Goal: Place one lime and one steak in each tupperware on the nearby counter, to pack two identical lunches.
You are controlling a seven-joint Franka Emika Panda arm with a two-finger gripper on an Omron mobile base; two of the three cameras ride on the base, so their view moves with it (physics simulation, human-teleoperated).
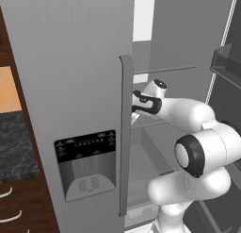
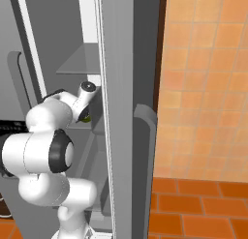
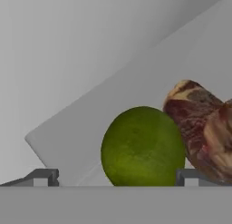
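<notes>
One lime [image 3: 142, 146] between spread gripper [image 3: 115, 177] fingertips, one steak [image 3: 201, 128] touching beside it.

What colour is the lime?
The lime is yellow-green, a bit mottled; the hand view shows it best.

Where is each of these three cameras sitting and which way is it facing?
Left base view: behind the arm's left, facing the fridge door and open compartment; white arm lower right.
Right base view: behind its right, facing the fridge's open side and orange tiled wall; arm lower left.
Hand view: on the hand, facing the lime between the open gripper tips, steak beside.
Shared: both base views show the arm reaching into the fridge.
</notes>
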